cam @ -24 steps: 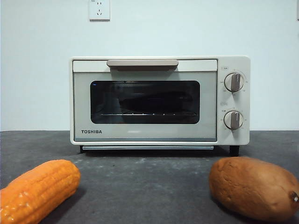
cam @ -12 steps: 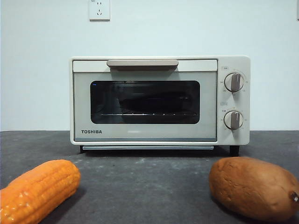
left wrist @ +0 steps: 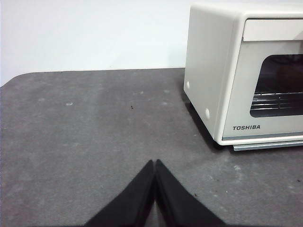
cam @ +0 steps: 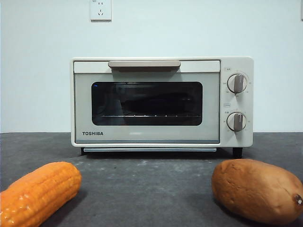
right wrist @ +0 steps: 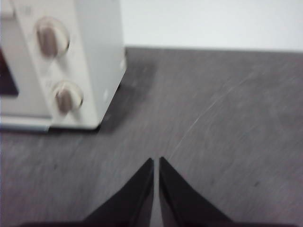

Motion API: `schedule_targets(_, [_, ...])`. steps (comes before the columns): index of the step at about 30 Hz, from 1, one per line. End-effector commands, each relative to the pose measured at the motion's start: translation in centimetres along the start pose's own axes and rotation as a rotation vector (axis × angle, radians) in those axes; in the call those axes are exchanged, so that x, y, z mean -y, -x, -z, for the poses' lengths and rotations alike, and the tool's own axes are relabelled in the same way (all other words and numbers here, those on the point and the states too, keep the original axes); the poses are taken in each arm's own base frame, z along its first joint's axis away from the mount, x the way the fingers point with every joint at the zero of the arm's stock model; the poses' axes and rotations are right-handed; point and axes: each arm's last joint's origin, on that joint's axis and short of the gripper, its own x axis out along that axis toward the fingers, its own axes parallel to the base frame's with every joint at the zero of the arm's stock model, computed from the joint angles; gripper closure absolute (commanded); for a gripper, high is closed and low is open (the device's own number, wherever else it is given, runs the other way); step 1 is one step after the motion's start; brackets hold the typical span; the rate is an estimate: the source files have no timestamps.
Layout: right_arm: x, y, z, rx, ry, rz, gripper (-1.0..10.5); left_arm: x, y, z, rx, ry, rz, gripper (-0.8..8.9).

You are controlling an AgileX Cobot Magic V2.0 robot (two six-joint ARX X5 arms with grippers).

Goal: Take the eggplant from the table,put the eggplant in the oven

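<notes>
On the tabletop (cam: 151,184) the shut oven (cam: 161,101) is dimly showing the eggplant (cam: 151,101) inside, both grippers' fingers (left wrist: 155,198) (right wrist: 155,198) resting together.

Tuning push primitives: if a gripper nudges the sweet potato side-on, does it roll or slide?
Likely a wobbly roll: the sweet potato is rounded but lumpy and tapers toward one end, so it would probably curve off course. The matte table looks grippy, so sliding seems less likely. It looks solid, so probably stiff and fairly heavy for its size.
</notes>
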Motion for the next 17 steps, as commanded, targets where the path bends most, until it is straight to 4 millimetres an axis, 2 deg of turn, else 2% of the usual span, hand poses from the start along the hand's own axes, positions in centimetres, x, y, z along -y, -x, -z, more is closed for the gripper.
schedule_targets(1, [0.0, -0.2, 0.6, -0.008, -0.023, -0.008, 9.4, 0.0, -0.2, 0.8, -0.012, -0.011, -0.005, 8.08])
schedule_targets(17, [0.0, -0.2, -0.5, 0.105, -0.018, 0.013, 9.4, 0.0, -0.2, 0.8, -0.011, -0.011, -0.005, 8.08])
